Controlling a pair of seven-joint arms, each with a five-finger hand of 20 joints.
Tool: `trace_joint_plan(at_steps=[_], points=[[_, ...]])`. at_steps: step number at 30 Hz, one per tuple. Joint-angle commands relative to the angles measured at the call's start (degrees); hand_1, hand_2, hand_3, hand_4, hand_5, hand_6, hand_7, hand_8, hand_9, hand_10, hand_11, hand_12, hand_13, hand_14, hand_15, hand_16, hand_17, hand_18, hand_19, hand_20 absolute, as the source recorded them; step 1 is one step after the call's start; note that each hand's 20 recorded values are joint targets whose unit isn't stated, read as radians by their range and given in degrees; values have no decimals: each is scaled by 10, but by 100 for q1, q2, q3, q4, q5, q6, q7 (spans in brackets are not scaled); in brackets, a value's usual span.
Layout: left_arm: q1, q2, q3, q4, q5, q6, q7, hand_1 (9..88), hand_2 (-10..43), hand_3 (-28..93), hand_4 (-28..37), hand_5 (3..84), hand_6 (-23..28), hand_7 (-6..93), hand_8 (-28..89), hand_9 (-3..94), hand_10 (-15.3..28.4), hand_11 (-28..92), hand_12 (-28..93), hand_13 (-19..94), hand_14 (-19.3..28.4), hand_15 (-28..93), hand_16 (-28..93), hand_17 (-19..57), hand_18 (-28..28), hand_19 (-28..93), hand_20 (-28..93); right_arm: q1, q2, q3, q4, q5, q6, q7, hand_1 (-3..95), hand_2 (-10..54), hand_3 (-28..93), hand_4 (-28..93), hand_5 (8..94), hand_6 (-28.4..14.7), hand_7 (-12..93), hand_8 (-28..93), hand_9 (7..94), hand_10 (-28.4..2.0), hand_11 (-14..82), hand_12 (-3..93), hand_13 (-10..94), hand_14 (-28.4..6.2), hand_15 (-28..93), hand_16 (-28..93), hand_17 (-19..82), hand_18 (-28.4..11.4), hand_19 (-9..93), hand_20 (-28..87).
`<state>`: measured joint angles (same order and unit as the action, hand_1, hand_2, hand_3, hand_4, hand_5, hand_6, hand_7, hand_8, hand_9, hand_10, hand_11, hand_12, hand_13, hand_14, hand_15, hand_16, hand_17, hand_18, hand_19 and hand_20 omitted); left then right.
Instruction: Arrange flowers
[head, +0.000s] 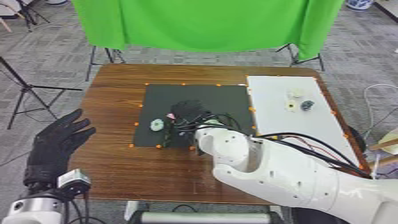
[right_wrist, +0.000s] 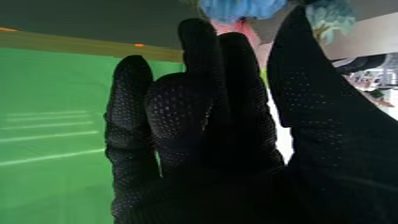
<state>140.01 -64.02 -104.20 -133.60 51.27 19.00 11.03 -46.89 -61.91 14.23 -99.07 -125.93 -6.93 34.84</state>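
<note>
- The fingers of the right hand (head: 189, 111) are reaching mostly straight, the thumb standing apart from them.
- One small pink flower (head: 171, 116) is showing just beside this hand; whether anything is touching it, I cannot tell.
- One blue bloom (right_wrist: 242, 7) and one paler, ruffled blue bloom (right_wrist: 329, 19) are showing beyond the fingertips in the right wrist view.
- One rounded, pale green flower (head: 157, 125) is lying on the dark mat (head: 160, 97).
- Three more, two cream (head: 296, 93) and one grey-blue (head: 307, 105), are lying on the white board (head: 302, 125).
- The brown tabletop (head: 111, 120) is carrying both surfaces.
- The left hand (head: 55, 145) is hovering by its left edge, fingers extending, slightly spread.
</note>
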Motion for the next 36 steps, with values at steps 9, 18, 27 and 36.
trace_joint_plan(at_steps=[9, 18, 27, 36], points=[[239, 16, 54, -92, -106, 132, 57, 249, 60, 829, -201, 410, 113, 154, -104, 368, 198, 280, 85, 283, 267, 542, -112, -88, 226, 605, 10, -745, 476, 2459, -669, 851, -772, -667, 330, -92, 906, -282, 584, -6, 233, -157, 636, -132, 245, 137, 696, -66, 800, 119, 301, -188, 920, 40], [260, 26, 93, -130, -84, 171, 61, 249, 60, 828, -202, 410, 113, 154, -104, 368, 198, 278, 85, 280, 266, 540, -113, -88, 226, 605, 11, -699, 1606, 2653, -506, 1212, -479, -325, 315, -78, 913, -280, 558, -11, 229, -158, 609, -140, 216, 134, 674, -74, 777, 110, 292, -191, 908, 28], [229, 43, 154, -114, -93, 165, 90, 248, 59, 829, -201, 410, 113, 153, -103, 368, 198, 278, 86, 279, 267, 540, -112, -88, 226, 605, 11, -312, 2676, 2024, -138, 1582, -130, 159, 316, -77, 918, -282, 527, -16, 224, -156, 575, -141, 196, 133, 673, -70, 778, 105, 294, -190, 912, 19], [199, 35, 176, -105, -106, 178, 111, 249, 59, 829, -203, 410, 113, 153, -103, 367, 198, 280, 86, 279, 266, 541, -112, -88, 226, 605, 11, -11, 2974, 1628, 254, 1700, -311, 436, 318, -83, 925, -282, 487, -14, 227, -159, 534, -139, 174, 130, 684, -60, 818, 106, 303, -185, 926, 15]])
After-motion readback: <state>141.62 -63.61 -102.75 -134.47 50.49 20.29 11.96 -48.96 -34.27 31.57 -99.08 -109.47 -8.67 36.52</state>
